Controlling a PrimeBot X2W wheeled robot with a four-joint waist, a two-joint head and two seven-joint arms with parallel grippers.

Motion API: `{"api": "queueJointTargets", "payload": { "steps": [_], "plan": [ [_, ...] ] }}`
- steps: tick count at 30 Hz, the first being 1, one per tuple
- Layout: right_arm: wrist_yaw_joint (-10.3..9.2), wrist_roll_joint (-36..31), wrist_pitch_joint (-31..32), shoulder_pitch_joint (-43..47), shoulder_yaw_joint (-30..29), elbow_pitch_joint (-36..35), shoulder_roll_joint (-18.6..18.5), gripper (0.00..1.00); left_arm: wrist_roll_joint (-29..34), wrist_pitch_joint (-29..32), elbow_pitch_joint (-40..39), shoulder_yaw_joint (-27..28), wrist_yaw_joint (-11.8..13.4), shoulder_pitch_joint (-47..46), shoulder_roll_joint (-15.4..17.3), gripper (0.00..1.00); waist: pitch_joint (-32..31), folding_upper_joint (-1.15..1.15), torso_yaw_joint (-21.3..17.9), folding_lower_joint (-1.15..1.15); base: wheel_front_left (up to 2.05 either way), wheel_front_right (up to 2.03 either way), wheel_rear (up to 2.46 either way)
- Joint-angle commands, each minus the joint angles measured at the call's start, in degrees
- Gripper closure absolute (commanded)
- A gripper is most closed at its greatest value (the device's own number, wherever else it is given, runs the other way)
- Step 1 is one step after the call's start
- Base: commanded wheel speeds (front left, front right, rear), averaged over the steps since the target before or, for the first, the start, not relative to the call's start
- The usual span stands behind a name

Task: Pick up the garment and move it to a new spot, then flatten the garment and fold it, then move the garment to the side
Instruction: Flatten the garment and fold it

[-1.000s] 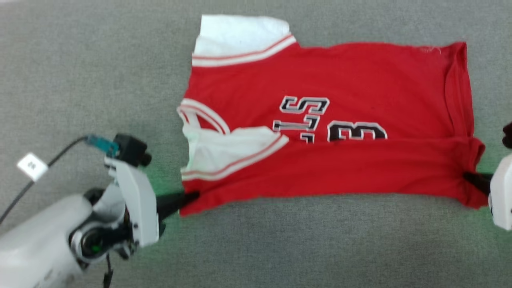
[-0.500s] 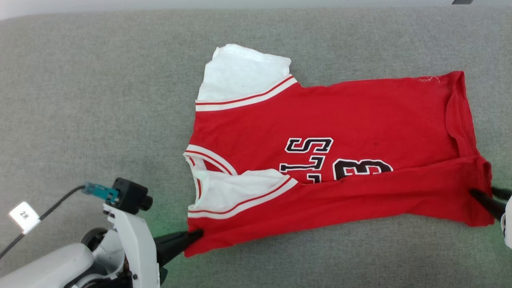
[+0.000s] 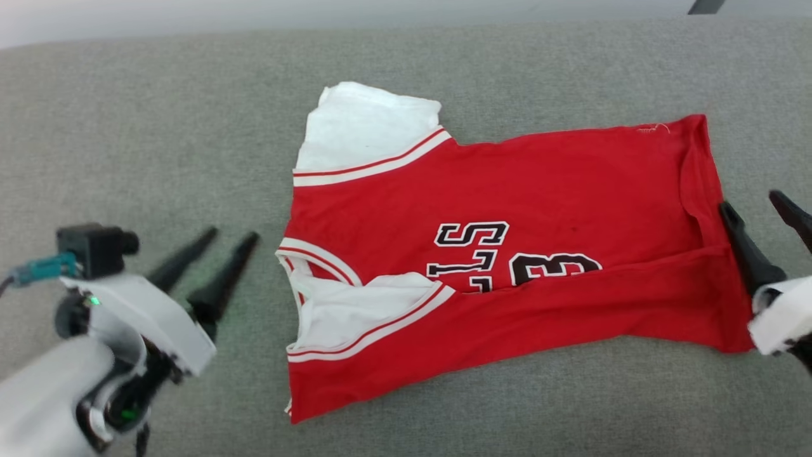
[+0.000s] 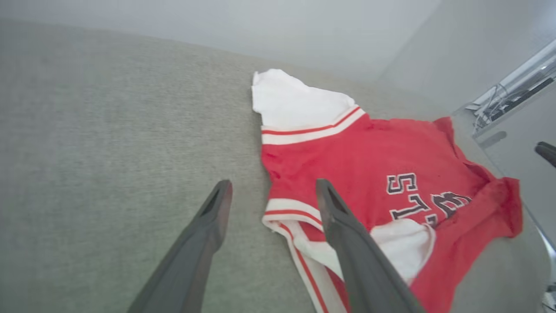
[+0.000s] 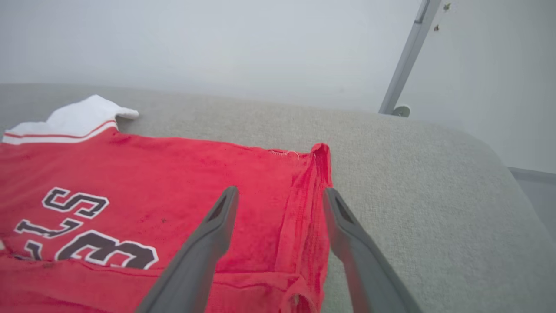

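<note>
Spread on the grey cushion [image 3: 158,146], the garment [image 3: 539,184], with near long edge folded over part of the lettering [image 3: 507,254]. Just beside the collar [image 3: 317,260], clear of the cloth, a released left gripper [image 3: 233,233], fingers apart. At the hem [image 3: 704,190], a released, empty right gripper [image 3: 749,200], one finger [image 3: 739,247] over red cloth.
</note>
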Motion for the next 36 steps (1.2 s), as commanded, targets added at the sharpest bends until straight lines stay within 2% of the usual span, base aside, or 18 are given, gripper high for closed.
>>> {"api": "queueJointTargets", "payload": {
  "steps": [1,5,9,13,17,21,24,29,32,33,34,35,36],
  "plan": [
    [-0.09,-0.89,-1.94,-0.81,-0.57,0.45,1.46,0.0,1.28,-0.73,1.47,0.84,0.27,-1.39,-0.86,0.0,0.38,0.0,-0.65,0.0,0.0,0.0,0.0],
    [-0.09,-2.9,-8.76,-2.92,-0.65,1.85,6.37,0.0,3.2,-1.75,11.57,4.37,-1.45,-5.09,-4.99,0.0,1.69,0.0,-2.29,0.0,0.0,0.0,0.0],
    [-0.09,-4.21,-12.84,-4.65,0.64,2.24,9.35,0.0,5.07,0.14,20.64,4.68,-3.82,-11.71,-7.77,0.0,3.95,0.0,-5.2,0.0,0.0,0.0,0.0],
    [-0.09,-4.65,-13.99,-5.95,3.04,2.55,10.44,0.0,7.53,7.55,28.45,2.9,-5.34,-20.66,-9.67,0.0,6.3,0.0,-8.31,0.0,0.0,0.0,0.0],
    [-0.09,-4.35,-14.93,-7.36,4.48,2.25,11.08,0.0,9.82,14.88,35.84,1.06,-5.14,-28.9,-11.42,0.0,8.37,0.0,-11.65,0.0,0.0,0.0,0.0],
    [-0.09,-3.78,-15.42,-7.56,5.45,2.49,11.54,0.0,9.0,26.27,42.74,-0.85,-5.86,-33.97,-13.36,0.0,9.59,0.0,-14.41,0.0,0.0,0.0,0.0],
    [-0.09,-3.37,-15.73,-7.31,5.46,2.83,11.74,0.0,7.82,35.44,45.62,-2.19,-7.2,-36.64,-13.7,0.0,10.3,0.0,-15.98,0.0,0.0,0.0,0.0],
    [-0.09,-2.55,-15.75,-6.95,5.65,3.15,11.37,0.0,5.39,45.32,48.65,-2.89,-8.33,-38.46,-14.57,0.0,11.73,0.0,-17.42,0.0,0.0,0.0,0.0],
    [-0.09,-2.2,-15.08,-7.51,5.69,2.66,10.71,0.0,5.69,48.62,49.39,-4.05,-8.89,-38.83,-14.98,0.0,12.84,0.0,-17.56,0.0,0.0,0.0,0.0],
    [-0.09,-2.17,-14.69,-8.08,5.89,2.52,10.26,0.0,5.34,49.23,49.47,-4.05,-9.14,-38.95,-15.25,0.03,13.18,0.0,-17.5,0.0,0.0,0.0,0.0],
    [-0.09,-2.52,-13.91,-8.87,6.49,2.34,9.48,0.0,5.25,49.51,49.52,-4.1,-9.3,-39.02,-15.45,0.42,13.42,0.0,-17.38,0.0,0.0,0.0,0.0],
    [-0.09,-2.86,-12.9,-9.79,7.34,1.95,8.55,0.0,5.28,49.85,49.38,-4.34,-9.54,-38.96,-15.61,0.76,13.7,0.0,-17.18,0.0,0.0,0.0,0.0],
    [-0.09,-2.63,-11.61,-10.84,8.09,1.72,7.76,0.0,5.13,50.42,49.1,-4.52,-9.74,-38.83,-15.75,1.0,13.94,0.0,-16.94,0.0,0.0,0.0,0.0]
  ]
}}
